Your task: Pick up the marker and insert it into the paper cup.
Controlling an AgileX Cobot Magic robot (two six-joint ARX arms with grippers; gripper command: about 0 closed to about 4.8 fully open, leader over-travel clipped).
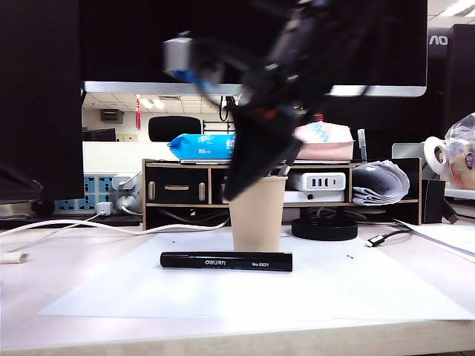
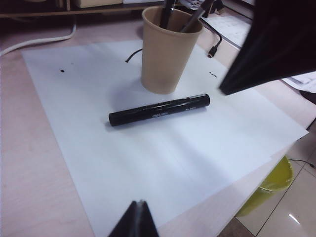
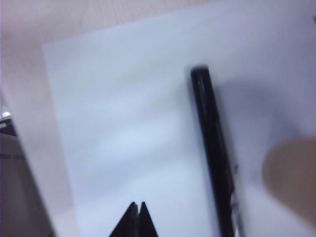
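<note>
— Has it got the marker (image 1: 225,260) yet?
— No, it lies flat on the white sheet (image 1: 252,297), just in front of the paper cup (image 1: 257,213). The right gripper (image 3: 137,217) hangs above, fingers pinched together, empty.
— And the left gripper (image 2: 137,217)?
— Back at the near edge, closed too. Everything's still to do.

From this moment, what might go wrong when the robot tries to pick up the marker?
1. The right gripper is shut and above the paper sheet, not over the marker. If it does not open first, it may only push the marker, which could roll.
2. The paper cup stands close behind the marker, and the right arm looks blurred. It could knock the cup over.
3. The cup already holds pens, so little room may remain.
</note>
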